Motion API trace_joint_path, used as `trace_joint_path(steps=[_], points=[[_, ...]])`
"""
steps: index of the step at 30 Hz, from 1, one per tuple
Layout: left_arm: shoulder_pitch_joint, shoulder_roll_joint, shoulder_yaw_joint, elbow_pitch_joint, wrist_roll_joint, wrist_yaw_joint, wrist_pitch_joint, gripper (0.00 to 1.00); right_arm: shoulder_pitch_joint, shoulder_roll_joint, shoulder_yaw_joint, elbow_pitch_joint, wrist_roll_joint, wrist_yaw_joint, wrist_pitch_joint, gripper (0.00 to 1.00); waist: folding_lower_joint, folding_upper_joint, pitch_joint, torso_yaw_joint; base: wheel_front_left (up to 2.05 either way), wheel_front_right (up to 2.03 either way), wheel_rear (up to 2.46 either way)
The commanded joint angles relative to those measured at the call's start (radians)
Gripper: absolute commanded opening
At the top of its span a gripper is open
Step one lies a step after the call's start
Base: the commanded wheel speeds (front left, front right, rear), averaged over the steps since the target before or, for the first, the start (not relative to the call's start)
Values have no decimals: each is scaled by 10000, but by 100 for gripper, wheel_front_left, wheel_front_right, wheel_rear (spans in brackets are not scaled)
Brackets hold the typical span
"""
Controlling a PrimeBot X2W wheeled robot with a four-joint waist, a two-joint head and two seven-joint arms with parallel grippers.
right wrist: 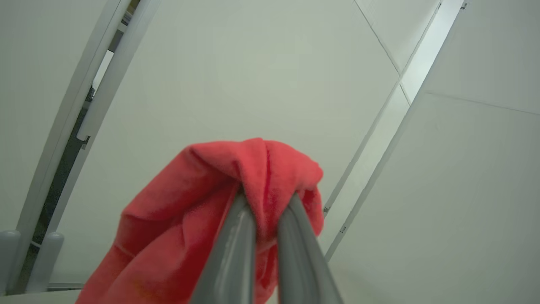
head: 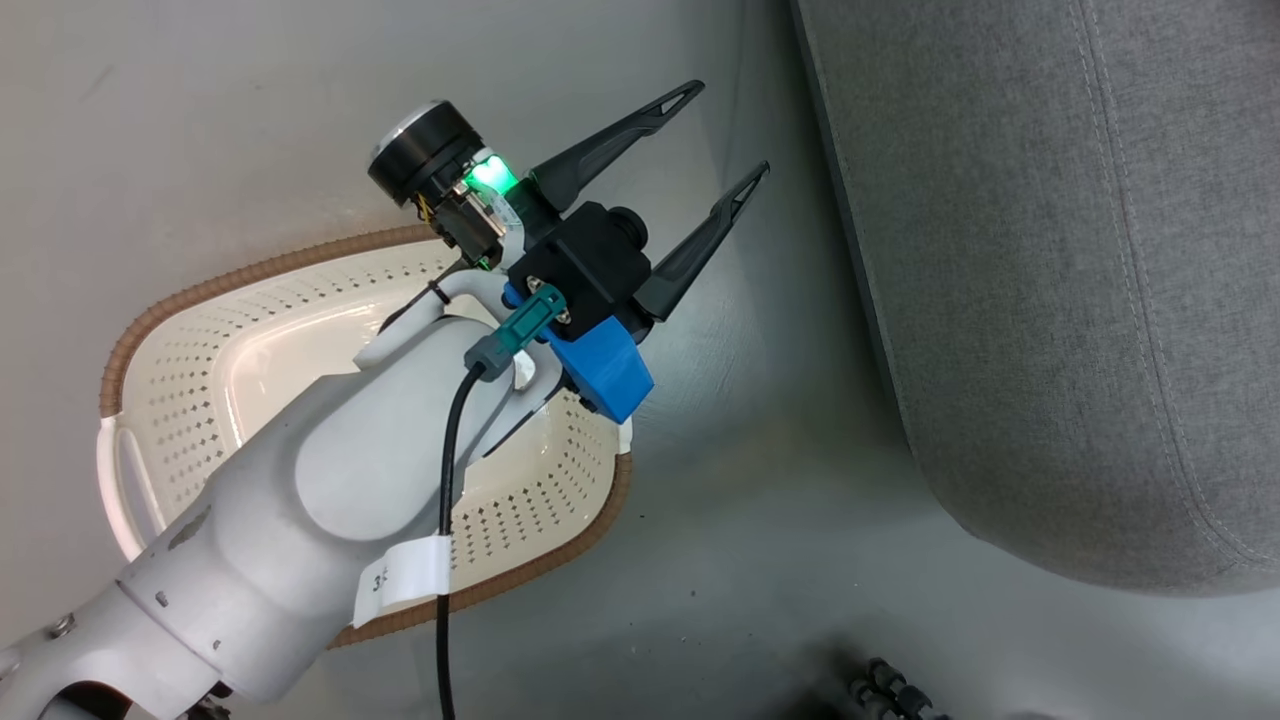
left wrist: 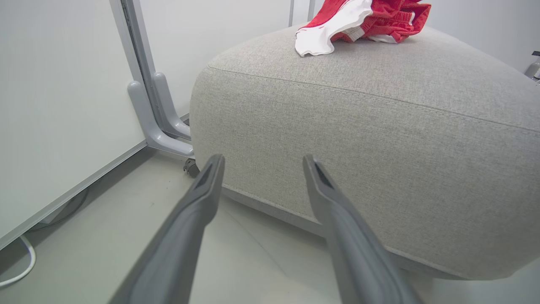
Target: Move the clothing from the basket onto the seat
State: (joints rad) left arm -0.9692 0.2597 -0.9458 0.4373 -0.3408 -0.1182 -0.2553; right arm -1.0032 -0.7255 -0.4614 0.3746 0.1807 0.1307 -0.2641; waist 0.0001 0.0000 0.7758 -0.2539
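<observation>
The left gripper (head: 726,130) hangs released, its two dark fingers spread wide, over a smooth grey floor (head: 750,560) between the cream basket (head: 200,400), which lies under its pale forearm, and the seat (head: 1050,300). The right gripper (right wrist: 265,202) is clenched on a fold of a red garment (right wrist: 181,219), which droops from it against white wall panels (right wrist: 253,63). Farther off, a second garment (left wrist: 363,19), red and white, lies bunched on top of the grey fabric seat, and a grey frame foot (left wrist: 156,126) stands by the white wall beside it.
</observation>
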Motion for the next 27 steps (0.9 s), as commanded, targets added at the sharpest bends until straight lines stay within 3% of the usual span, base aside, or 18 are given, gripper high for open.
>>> trace_joint_path(steps=[1, 13, 25, 26, 27], points=[[-176, 145, 47, -92, 66, 56, 44, 100, 323, 176, -52, 120, -68, 1, -5, 0, -1, 0, 238, -158, 0, 0, 0], [-331, 497, -77, -541, 65, 118, 371, 100, 1405, 2147, -415, 580, -431, 1, -5, 0, -1, 0, 818, -317, 0, 0, 0], [-426, 619, -126, -708, 0, 202, 445, 100, 1570, 2936, -155, 1440, -427, 1, -5, 0, -1, 0, 1023, -284, 0, 0, 0], [-417, 627, -131, -696, -1, 209, 428, 100, 1614, 2961, -201, 1347, -396, 1, -5, 18, -1, 0, 1001, -297, 0, 0, 0], [-406, 623, -135, -686, -9, 214, 409, 100, 1697, 2989, -262, 1254, -378, 1, -5, 49, -1, 0, 967, -305, 0, 0, 0]])
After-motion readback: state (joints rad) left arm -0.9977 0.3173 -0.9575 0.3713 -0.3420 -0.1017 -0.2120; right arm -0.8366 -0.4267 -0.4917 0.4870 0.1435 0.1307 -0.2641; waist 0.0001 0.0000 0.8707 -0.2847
